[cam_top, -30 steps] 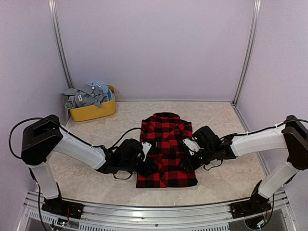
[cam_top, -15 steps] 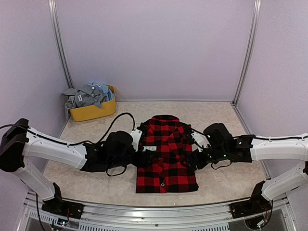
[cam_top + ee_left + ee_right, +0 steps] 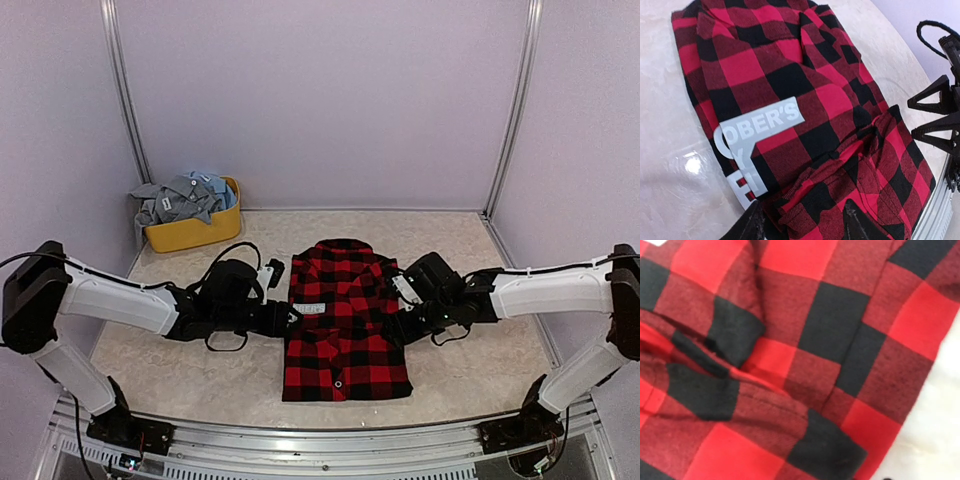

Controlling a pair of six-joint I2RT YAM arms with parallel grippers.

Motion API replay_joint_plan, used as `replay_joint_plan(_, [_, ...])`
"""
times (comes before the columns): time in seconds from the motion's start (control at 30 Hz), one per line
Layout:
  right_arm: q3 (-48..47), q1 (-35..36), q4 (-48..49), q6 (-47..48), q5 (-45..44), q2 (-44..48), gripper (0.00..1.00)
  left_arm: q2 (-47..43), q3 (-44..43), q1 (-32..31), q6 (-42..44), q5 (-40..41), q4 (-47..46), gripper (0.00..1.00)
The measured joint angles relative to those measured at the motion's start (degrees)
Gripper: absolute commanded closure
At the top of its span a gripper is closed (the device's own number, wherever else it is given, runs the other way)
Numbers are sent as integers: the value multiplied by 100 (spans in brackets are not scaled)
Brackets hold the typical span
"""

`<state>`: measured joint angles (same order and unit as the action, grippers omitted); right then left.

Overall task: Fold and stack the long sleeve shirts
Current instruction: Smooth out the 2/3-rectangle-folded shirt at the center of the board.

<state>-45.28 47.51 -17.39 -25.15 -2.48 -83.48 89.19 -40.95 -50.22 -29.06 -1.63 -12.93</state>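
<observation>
The red-and-black flannel shirt (image 3: pixel 345 330) lies folded flat at the table's middle, collar to the back, with a white lettered label (image 3: pixel 310 308) on it. My left gripper (image 3: pixel 287 318) is at the shirt's left edge. In the left wrist view its jaws (image 3: pixel 804 227) are open, with a bunched fold of the shirt (image 3: pixel 790 85) lying between them near the label (image 3: pixel 760 125). My right gripper (image 3: pixel 400 326) rests at the shirt's right edge. Its wrist view shows only flannel (image 3: pixel 790 365) up close, with the fingers hidden. Grey and pale blue shirts (image 3: pixel 183 197) are heaped in the tub.
The yellow oval tub (image 3: pixel 195 233) stands at the back left by the wall. Bare pale tabletop (image 3: pixel 470 370) surrounds the shirt. The metal frame rail (image 3: pixel 320 450) runs along the near edge. The right arm's black parts (image 3: pixel 940 115) show in the left wrist view.
Both grippers reached in over the shirt's sides, then pulled back outward to its edges. The shirt's lower part now lies flatter and the white label shows.
</observation>
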Motion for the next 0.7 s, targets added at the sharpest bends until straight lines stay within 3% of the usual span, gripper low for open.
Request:
replay_joint_plan(0.53, [0, -256, 90, -111, 511, -409, 45, 876, -15, 125, -201, -1054, 37, 62])
replay_joint_plan(0.7, [0, -317, 151, -85, 601, -573, 56, 920, -24, 133, -205, -1228, -76, 66])
